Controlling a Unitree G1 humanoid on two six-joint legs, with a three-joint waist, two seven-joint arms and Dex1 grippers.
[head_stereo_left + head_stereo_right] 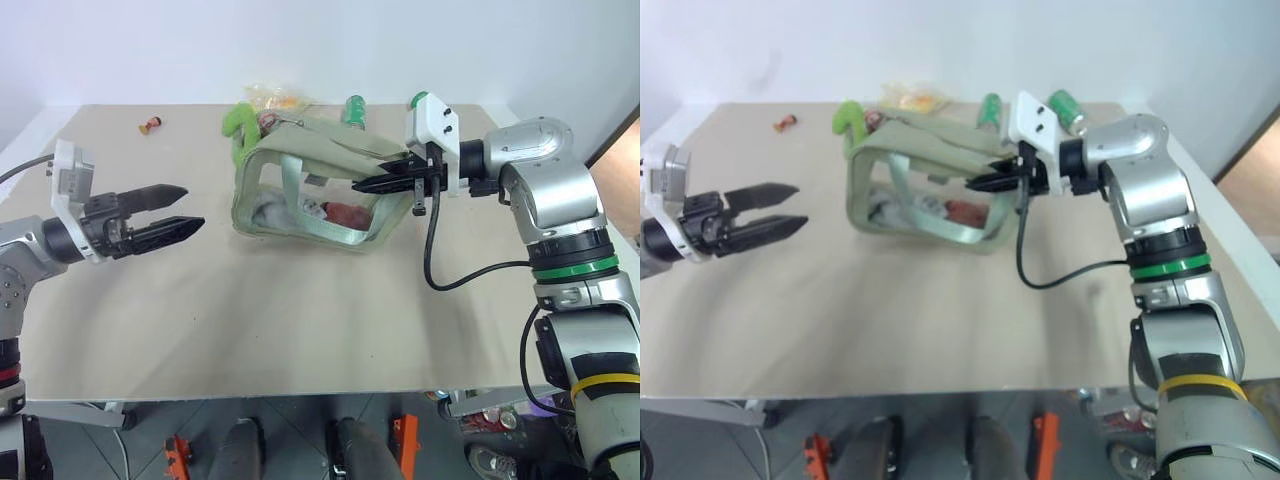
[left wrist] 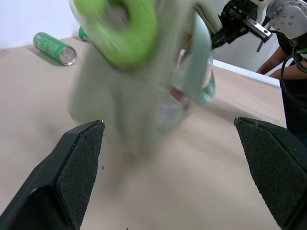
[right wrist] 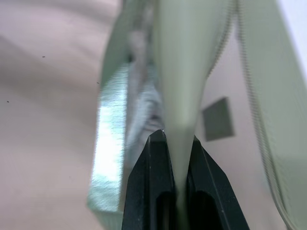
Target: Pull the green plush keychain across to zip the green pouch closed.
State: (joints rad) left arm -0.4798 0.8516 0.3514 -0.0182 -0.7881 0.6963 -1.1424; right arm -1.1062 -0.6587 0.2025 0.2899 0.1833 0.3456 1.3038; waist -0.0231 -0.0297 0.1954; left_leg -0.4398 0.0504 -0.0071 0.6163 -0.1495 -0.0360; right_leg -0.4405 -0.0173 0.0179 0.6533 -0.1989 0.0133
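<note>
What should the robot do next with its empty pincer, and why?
Probably move the open left pincer toward the green plush keychain and grab it. The right pincer is shut on a flap of the green pouch, and the keychain hangs free at the pouch's far end.

In the left wrist view the green pouch (image 2: 144, 96) and green plush keychain (image 2: 125, 29) are blurred; pouch contents unreadable.
</note>
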